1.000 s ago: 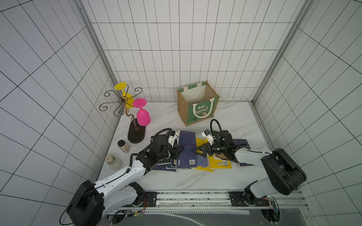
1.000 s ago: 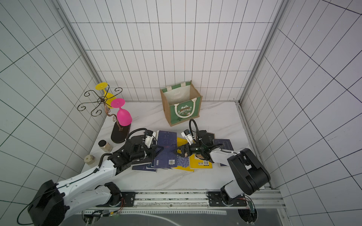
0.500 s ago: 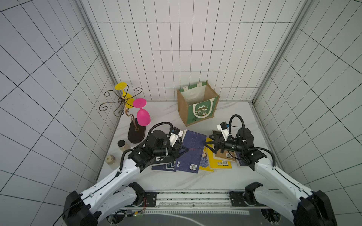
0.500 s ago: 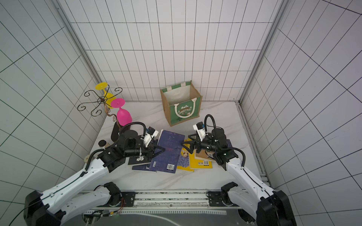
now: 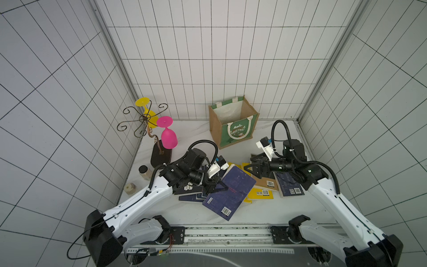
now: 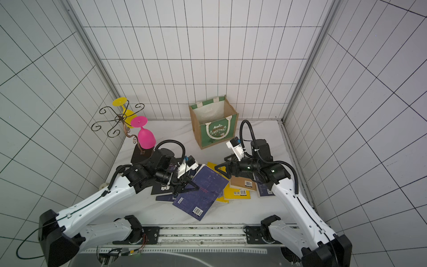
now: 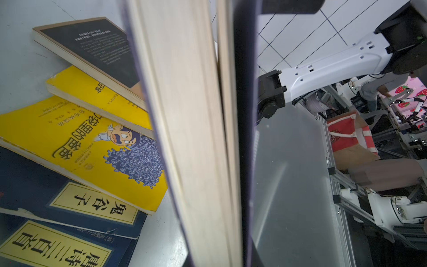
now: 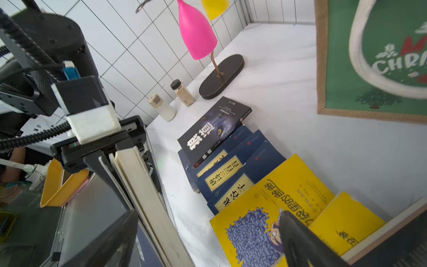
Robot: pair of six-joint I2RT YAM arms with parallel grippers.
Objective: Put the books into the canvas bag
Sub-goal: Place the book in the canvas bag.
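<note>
In a top view, the left hand (image 5: 217, 186) is clenched on a navy book (image 5: 233, 189), raised and tilted at centre frame. The right hand (image 5: 251, 165) is released, right of centre, above the other books (image 5: 261, 193) spread on the counter (image 5: 187, 215).

In a top view, the bag (image 6: 215, 129) stands upright above centre, apart from the books.

The left wrist shows the held book's page edge (image 7: 189, 138) close up, with yellow books (image 7: 80, 143) lying flat.

The right wrist shows a black book (image 8: 212, 129) near the jars.
</note>
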